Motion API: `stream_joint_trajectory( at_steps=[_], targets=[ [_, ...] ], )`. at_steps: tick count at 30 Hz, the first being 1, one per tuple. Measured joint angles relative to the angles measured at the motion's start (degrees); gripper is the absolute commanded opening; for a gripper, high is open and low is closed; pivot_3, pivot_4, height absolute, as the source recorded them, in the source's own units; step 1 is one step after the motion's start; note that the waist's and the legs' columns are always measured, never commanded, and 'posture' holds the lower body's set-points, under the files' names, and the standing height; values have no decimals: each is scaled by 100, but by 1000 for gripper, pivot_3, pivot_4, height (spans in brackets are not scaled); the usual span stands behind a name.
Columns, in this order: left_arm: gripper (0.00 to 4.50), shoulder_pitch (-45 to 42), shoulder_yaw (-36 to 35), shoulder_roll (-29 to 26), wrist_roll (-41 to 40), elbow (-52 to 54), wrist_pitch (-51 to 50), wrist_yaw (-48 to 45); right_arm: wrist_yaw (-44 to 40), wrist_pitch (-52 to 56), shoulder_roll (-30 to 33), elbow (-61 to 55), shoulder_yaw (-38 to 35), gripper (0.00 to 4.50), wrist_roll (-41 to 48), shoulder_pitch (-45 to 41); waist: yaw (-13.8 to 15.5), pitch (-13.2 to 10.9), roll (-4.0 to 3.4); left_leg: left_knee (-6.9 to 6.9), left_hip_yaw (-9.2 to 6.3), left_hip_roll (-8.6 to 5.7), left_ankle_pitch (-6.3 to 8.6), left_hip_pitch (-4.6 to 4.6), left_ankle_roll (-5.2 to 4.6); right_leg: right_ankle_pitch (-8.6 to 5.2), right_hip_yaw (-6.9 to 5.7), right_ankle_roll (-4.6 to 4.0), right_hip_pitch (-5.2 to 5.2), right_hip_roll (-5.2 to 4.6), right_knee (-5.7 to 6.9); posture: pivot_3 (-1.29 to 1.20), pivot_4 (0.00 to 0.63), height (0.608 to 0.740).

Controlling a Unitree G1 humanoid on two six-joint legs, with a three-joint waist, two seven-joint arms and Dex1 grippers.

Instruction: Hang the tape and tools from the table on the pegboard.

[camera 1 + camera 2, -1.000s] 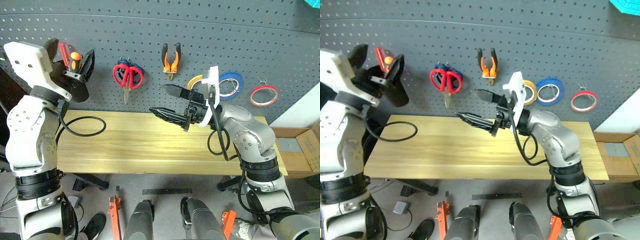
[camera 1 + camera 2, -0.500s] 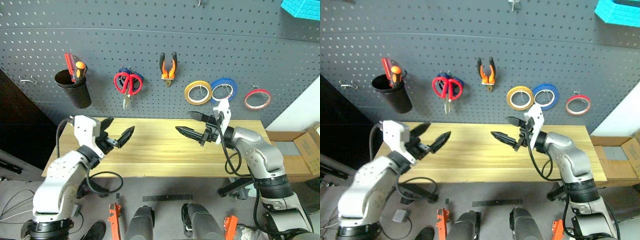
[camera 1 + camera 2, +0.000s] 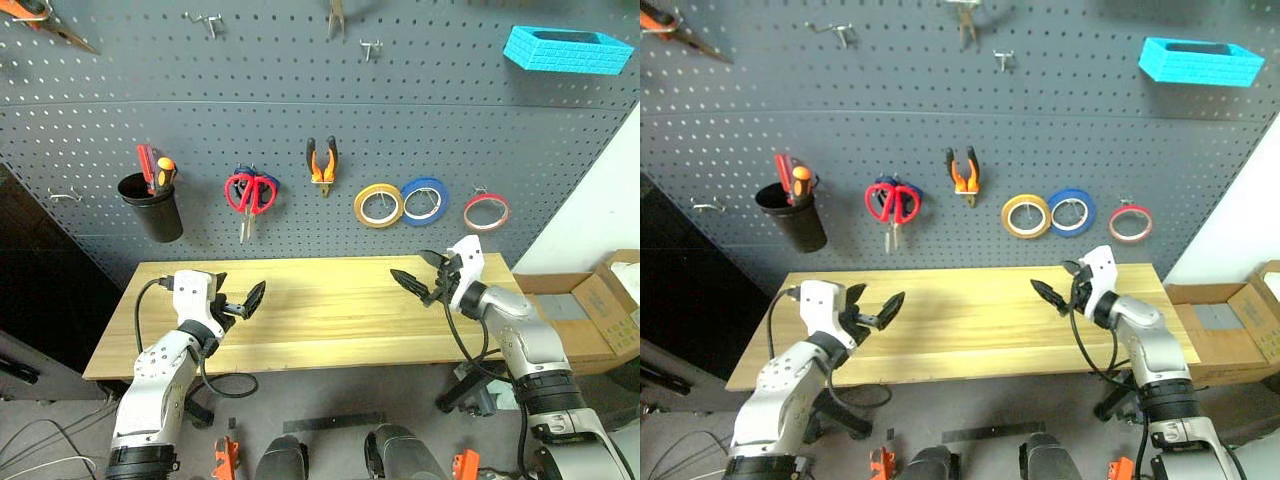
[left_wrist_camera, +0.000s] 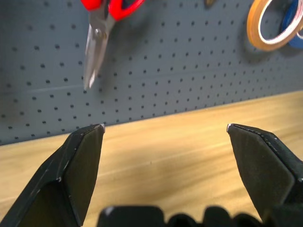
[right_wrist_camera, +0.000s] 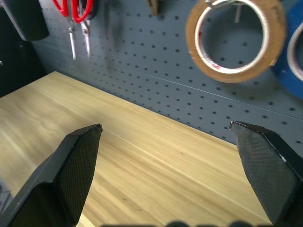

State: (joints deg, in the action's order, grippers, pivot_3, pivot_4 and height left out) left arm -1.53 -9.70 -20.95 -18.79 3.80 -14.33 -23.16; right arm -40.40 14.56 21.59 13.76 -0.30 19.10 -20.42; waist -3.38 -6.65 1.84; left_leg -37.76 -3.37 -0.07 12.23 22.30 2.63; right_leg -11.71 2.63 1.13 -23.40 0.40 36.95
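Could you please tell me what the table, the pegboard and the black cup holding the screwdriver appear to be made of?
The table looks like light wood or a wood laminate: pale yellowish grain lines, low sheen. The pegboard looks like painted metal or hardboard, matte dark grey with regular punched holes; which one is unclear. The black cup seems to be plastic: smooth, uniform, dull black.

Pegboard (image 3: 300,120) dark grey, dotted hole rows; table (image 3: 320,310) pale yellow woodgrain; tapes yellow, blue and red; scissors (image 3: 246,192) red-handled; pliers (image 3: 321,165) orange-black.

Grey floor (image 3: 60,420), cardboard box (image 3: 608,310), white wall (image 3: 610,215)
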Motion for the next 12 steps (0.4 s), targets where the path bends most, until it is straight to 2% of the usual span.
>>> stream_joint_trajectory(
  at_steps=[12],
  targets=[
    [4454,157,0,232,120,-187,254,114,-11,-217,-52,323,-41,4500,-66,-1,-13,135,-29,34,14,-1,6,-41,-7,-1,10,0,14,-1,0,-29,0,740]
  ],
)
